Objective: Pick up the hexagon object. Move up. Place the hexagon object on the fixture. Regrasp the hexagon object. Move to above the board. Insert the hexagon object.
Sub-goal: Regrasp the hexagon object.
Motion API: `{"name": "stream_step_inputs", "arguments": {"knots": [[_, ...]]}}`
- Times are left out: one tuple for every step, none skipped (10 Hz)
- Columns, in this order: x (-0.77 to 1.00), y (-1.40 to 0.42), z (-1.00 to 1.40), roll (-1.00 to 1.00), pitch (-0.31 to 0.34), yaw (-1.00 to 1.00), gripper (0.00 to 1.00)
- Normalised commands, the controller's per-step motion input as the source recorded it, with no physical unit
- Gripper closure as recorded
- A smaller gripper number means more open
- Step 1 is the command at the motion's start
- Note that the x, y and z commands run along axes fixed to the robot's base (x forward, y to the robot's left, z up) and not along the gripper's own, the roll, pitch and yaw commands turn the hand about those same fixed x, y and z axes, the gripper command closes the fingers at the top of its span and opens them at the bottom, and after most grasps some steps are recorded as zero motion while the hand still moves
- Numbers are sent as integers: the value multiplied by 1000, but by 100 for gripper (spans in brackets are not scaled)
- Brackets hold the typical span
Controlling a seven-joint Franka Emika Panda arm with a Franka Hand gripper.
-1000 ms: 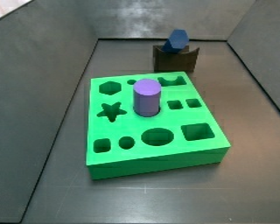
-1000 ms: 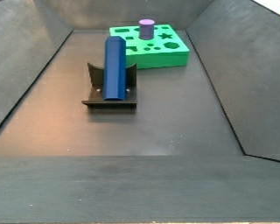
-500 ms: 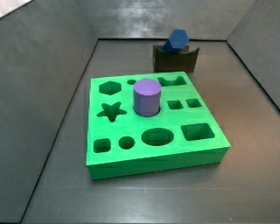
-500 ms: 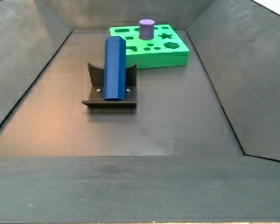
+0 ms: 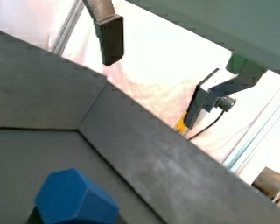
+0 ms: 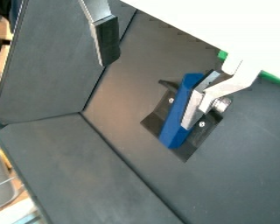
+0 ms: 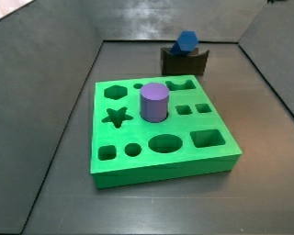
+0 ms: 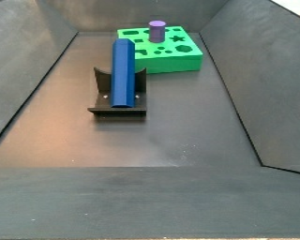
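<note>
The hexagon object is a long blue bar lying in the notch of the dark fixture, behind the green board. The bar and the fixture show lengthwise in a side view, with the board beyond them. My gripper hangs high above and away from the bar and the fixture. It is open, with nothing between its fingers. The bar's hexagonal end shows in a wrist view. The gripper does not show in either side view.
A purple cylinder stands upright in one of the board's holes. Sloping dark grey walls close in the floor on all sides. The board's other cut-outs, such as the star, have nothing in them.
</note>
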Motion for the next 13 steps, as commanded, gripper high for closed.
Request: {"name": "stream_step_inputs", "arguments": {"knots": [[91,-38,0,236,99,206,0],[80,-39,1,159,50,207,0],[76,-41,-3,150,35,203,0],[29,46,-1000,168,96,85,0],[30,46,-1000,165,88,72,0],[41,44,-1000,152,53,82,0],[48,40,-1000,120,25,96,0],[61,36,-1000,78,-6,100,0],[71,34,-1000,63,-23,97,0],[84,29,-1000,66,-42,81,0],[95,24,-1000,75,-51,69,0],[108,18,-1000,77,-55,51,0],[128,13,-1000,76,-47,32,0]]}}
